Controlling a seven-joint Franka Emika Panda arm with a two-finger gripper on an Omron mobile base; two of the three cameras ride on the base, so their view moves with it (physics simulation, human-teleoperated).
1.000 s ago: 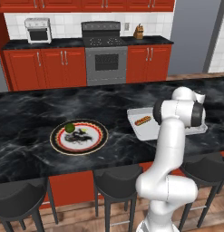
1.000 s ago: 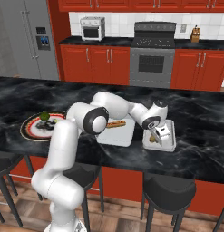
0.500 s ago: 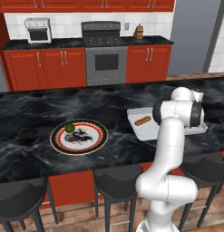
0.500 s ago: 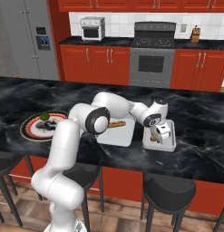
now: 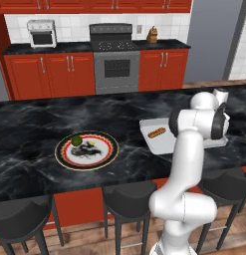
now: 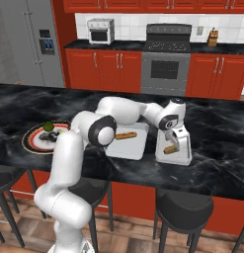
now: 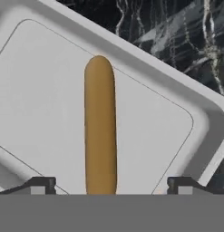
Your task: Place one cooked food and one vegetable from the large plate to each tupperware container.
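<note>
The large plate (image 5: 107, 155) (image 6: 30, 143) lies on the dark counter with a green vegetable (image 5: 75, 140) (image 6: 48, 126) on it. One tupperware container (image 5: 167, 143) (image 6: 133, 148) holds a hot dog (image 5: 157, 132) (image 6: 125, 135). In the other container (image 6: 183, 157) (image 7: 154, 74) lies a long tan sausage (image 6: 170, 149) (image 7: 100, 118). My gripper (image 6: 173, 142) (image 7: 111, 186) hangs right above that sausage, open, with the fingertips (image 7: 38, 185) spread wide on either side and not touching it.
Black stools (image 5: 127, 199) (image 6: 185, 212) line the counter's near edge. Behind the island run red cabinets with a stove (image 5: 117, 60) and a toaster oven (image 5: 42, 32). My own arm (image 5: 194, 129) covers much of the right container in the left base view.
The hand has edged very slightly to the right over the right container. The plate, both containers and the food in them have stayed where they were.
</note>
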